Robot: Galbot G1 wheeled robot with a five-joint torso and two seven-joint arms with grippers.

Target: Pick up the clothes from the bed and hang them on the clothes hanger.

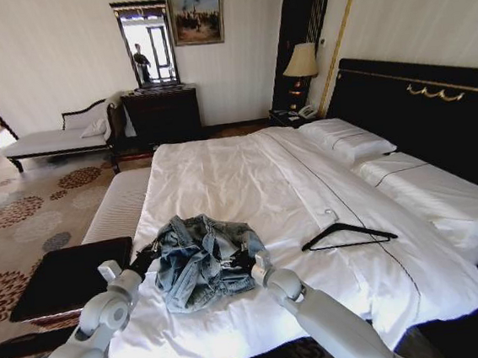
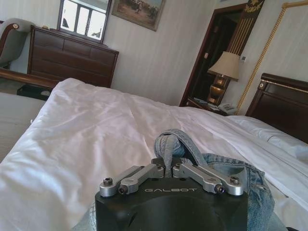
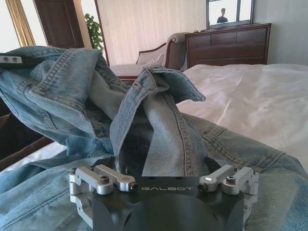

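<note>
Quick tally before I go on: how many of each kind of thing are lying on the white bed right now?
Light-blue crumpled denim jacket: 1
Slim black triangular coat hanger: 1
White pillows: 2
Total: 4

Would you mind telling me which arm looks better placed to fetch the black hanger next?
Probably right. The slim black triangular hanger lies on the white bed to the robot's right, nearer the right gripper. The left gripper is shut on the crumpled light-blue denim jacket.
</note>
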